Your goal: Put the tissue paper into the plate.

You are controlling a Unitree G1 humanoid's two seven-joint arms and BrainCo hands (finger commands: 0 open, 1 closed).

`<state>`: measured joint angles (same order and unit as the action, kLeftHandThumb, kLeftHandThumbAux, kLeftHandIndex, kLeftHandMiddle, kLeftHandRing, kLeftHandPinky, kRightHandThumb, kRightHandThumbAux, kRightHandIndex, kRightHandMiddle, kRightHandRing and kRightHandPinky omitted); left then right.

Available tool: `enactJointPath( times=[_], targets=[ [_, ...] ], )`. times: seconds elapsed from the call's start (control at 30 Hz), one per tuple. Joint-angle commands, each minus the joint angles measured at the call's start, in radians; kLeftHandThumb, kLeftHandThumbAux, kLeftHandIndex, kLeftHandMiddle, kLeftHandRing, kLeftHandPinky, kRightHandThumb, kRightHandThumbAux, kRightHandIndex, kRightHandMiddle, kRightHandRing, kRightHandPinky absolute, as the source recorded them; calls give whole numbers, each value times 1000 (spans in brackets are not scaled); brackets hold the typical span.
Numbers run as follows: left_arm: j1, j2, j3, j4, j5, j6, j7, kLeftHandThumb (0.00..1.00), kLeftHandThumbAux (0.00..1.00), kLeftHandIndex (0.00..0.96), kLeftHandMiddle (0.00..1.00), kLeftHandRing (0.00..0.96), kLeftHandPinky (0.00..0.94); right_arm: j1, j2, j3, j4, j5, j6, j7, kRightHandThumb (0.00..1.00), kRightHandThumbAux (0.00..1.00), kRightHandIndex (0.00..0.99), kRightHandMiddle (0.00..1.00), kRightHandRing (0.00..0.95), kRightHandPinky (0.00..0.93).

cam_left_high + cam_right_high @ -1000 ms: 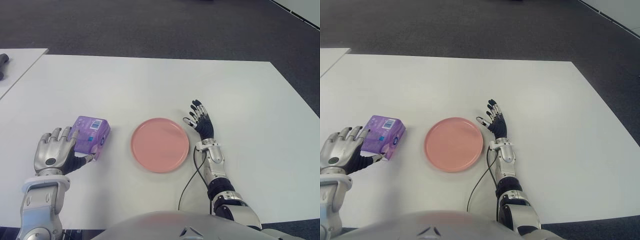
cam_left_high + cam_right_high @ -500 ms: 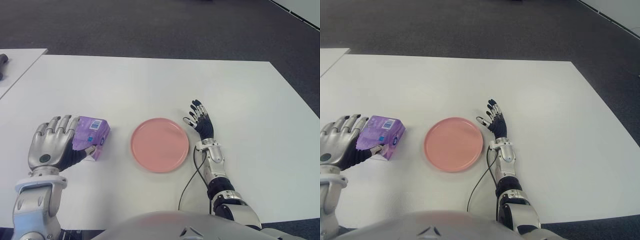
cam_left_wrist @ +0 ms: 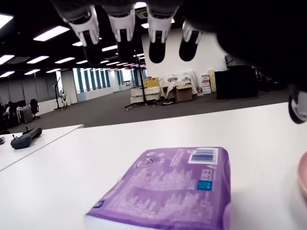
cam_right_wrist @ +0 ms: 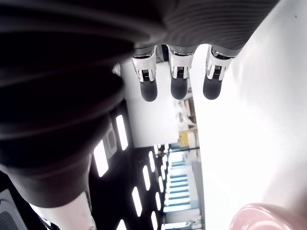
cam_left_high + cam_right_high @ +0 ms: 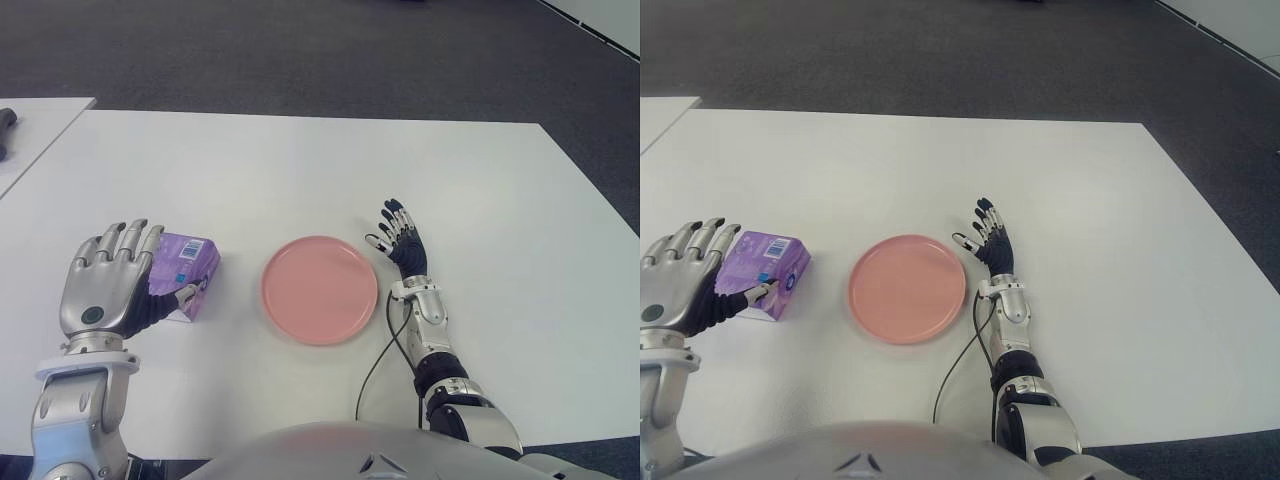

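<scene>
Left eye view: one tissue pack (image 5: 183, 275), one plate (image 5: 320, 289); left robot hand (image 5: 112, 285) spread beside pack, right robot hand (image 5: 401, 238) splayed.

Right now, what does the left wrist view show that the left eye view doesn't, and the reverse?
Only the wrist view shows the room: ceiling lights and stacked boxes beyond the table.

Only the eye view shows the whole pink plate, empty, with the open right hand beside it, on its right.

Both show the purple tissue pack on the white table, with the left hand open over it, not yet gripping.
</scene>
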<state>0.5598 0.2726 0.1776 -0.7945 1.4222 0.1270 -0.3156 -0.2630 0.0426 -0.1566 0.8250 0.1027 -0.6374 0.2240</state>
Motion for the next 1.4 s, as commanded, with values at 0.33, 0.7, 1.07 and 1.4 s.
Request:
enactJointPath(
  times=[0.33, 0.7, 1.07, 1.4],
  targets=[
    [-63, -22, -49, 123, -3, 7, 13, 124, 278, 0, 0, 0, 0, 94, 26, -2, 75, 7, 0, -34, 46, 827, 51, 27, 28, 95],
    [-160, -6, -110, 300, 2, 43, 21, 104, 282, 0, 0, 0, 0, 109, 33, -6, 53, 28, -6, -16, 75, 823, 51, 28, 28, 95],
    [-240, -23, -188, 453, 45, 144, 65, 82, 297, 0, 0, 0, 0, 118, 22, -11, 51, 30, -2, -9, 65, 815, 44, 24, 21, 82],
    [-236, -13, -234, 443, 37, 197, 59, 59, 288, 0, 0, 0, 0, 119, 23, -25, 59, 42, -18, 21, 62, 834, 45, 27, 23, 89]
  ],
)
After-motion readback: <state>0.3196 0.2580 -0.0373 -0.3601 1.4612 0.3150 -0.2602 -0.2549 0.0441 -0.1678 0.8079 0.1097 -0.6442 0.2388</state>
